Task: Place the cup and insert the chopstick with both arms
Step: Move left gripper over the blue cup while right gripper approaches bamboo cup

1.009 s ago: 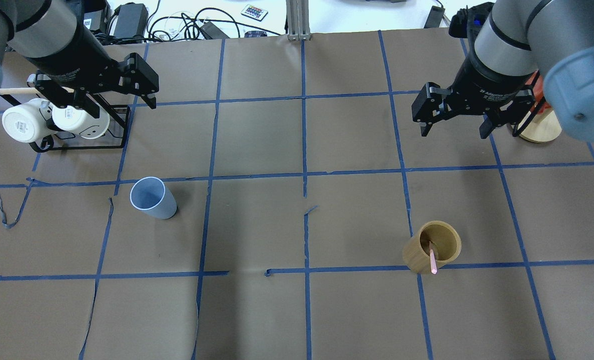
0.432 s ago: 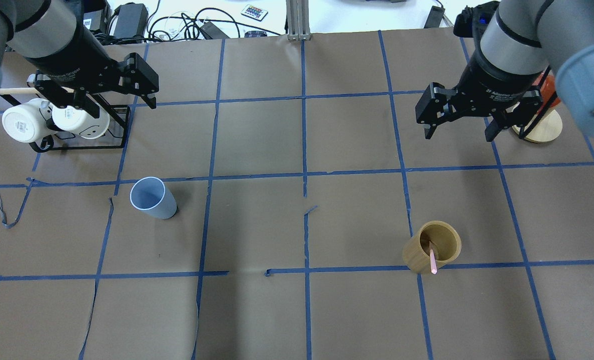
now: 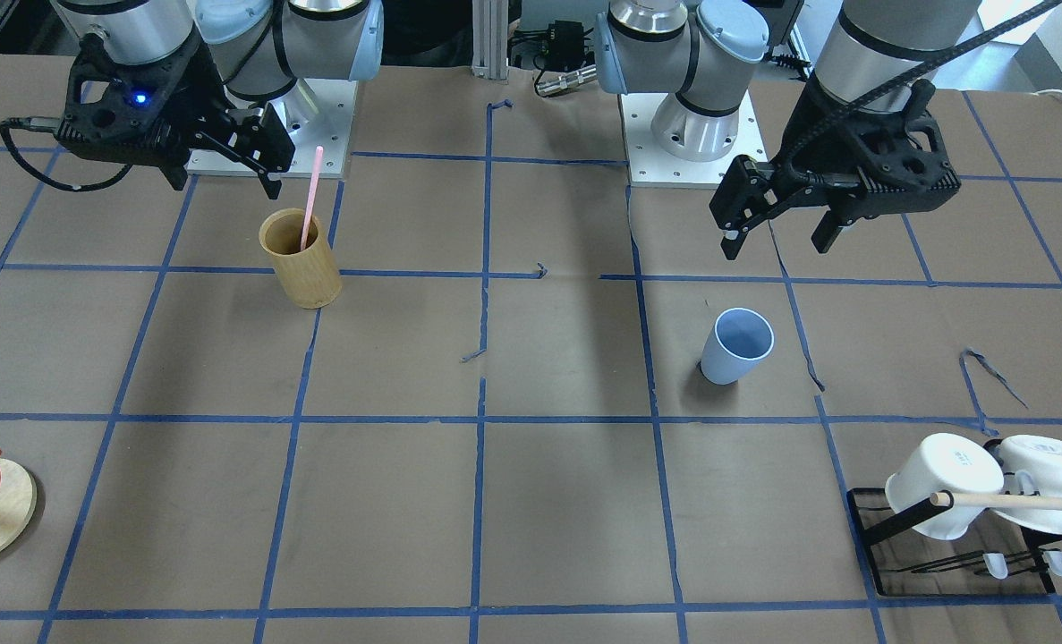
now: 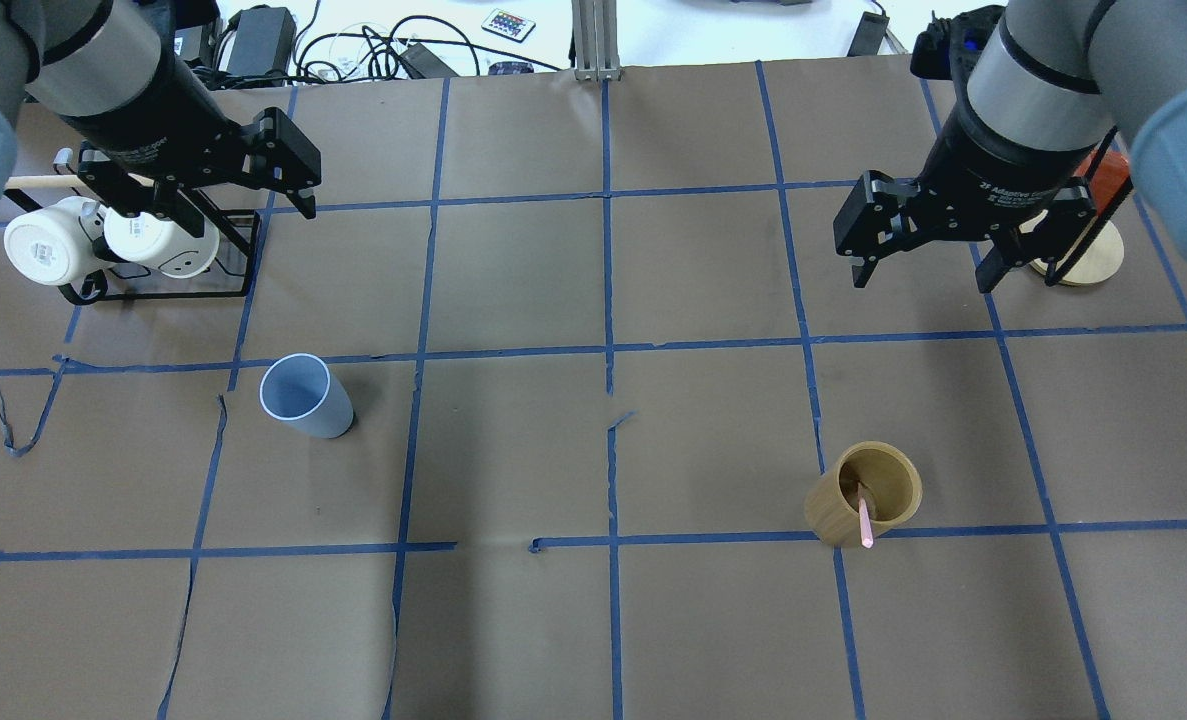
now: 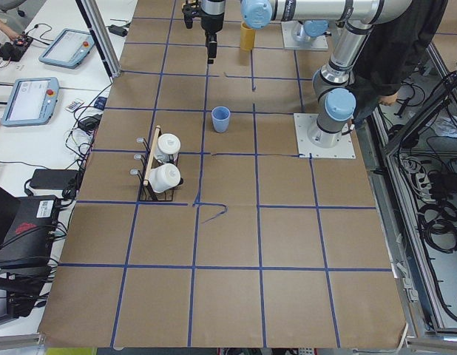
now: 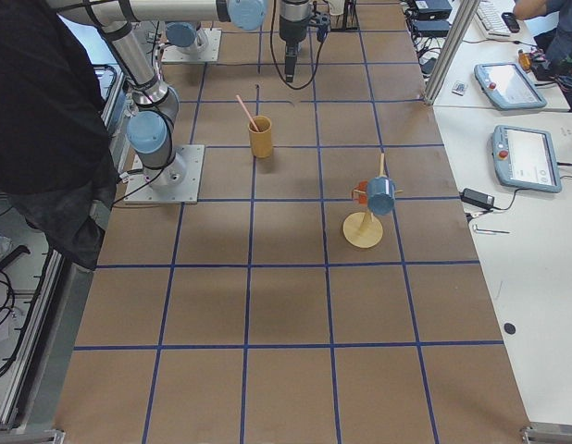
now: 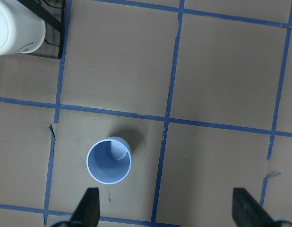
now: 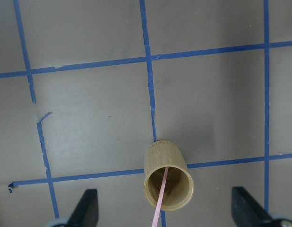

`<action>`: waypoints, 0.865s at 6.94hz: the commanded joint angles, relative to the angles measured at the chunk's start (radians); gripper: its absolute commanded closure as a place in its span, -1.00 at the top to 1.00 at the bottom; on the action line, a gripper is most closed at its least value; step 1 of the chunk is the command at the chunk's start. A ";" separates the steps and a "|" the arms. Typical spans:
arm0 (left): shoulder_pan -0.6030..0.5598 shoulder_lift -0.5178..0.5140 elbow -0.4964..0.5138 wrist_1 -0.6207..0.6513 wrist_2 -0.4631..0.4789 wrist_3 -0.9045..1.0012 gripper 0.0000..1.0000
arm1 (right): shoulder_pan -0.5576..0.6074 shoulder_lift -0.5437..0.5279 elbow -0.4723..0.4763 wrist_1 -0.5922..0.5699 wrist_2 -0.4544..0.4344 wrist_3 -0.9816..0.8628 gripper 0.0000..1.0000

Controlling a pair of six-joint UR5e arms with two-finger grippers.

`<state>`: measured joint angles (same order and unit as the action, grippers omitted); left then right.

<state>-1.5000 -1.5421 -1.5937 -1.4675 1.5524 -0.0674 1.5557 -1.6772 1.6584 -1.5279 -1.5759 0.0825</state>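
The right gripper [image 4: 923, 280] has slid a little down and to the right in the overhead view over the past second. That uncovers more of the wooden stand [image 4: 1083, 262] at the upper right. The left gripper [image 4: 241, 212] has hardly stirred, and the cup [image 4: 303, 397] and holder [image 4: 863, 492] sit where they were.

Both grippers are wide open and carry nothing. The left one hangs at the upper left of the overhead view, over the edge of the rack [image 4: 168, 290] with its two white mugs [image 4: 48, 250]. Its wrist camera looks straight down on the blue cup, which stands upright, left of centre in the overhead view. The pink chopstick [image 3: 311, 192] leans in the bamboo holder at the lower right of that view. The right wrist camera has the holder low in its frame, between the spread fingers.

I judge this to be the retreat. The small shift seems to draw the right arm up and away from the chopstick, nothing is grasped, and both the cup placing and the insertion look done.
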 commanded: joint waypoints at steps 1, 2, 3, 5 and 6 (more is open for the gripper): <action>0.001 0.000 0.001 0.001 -0.002 0.000 1.00 | 0.000 -0.003 0.000 0.003 -0.093 -0.004 1.00; 0.001 0.003 0.001 0.001 0.000 0.000 1.00 | 0.001 0.007 0.001 -0.001 -0.081 0.008 1.00; 0.001 0.002 0.001 0.001 0.000 0.000 1.00 | 0.003 0.007 0.004 -0.001 -0.082 0.006 1.00; 0.001 0.002 0.001 0.001 -0.002 0.000 1.00 | 0.001 0.007 0.009 -0.003 -0.085 0.011 1.00; 0.001 0.005 0.001 -0.001 0.000 0.001 1.00 | 0.001 0.013 0.011 -0.006 -0.085 0.010 1.00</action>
<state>-1.4991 -1.5392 -1.5919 -1.4668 1.5513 -0.0668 1.5576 -1.6689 1.6669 -1.5314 -1.6615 0.0923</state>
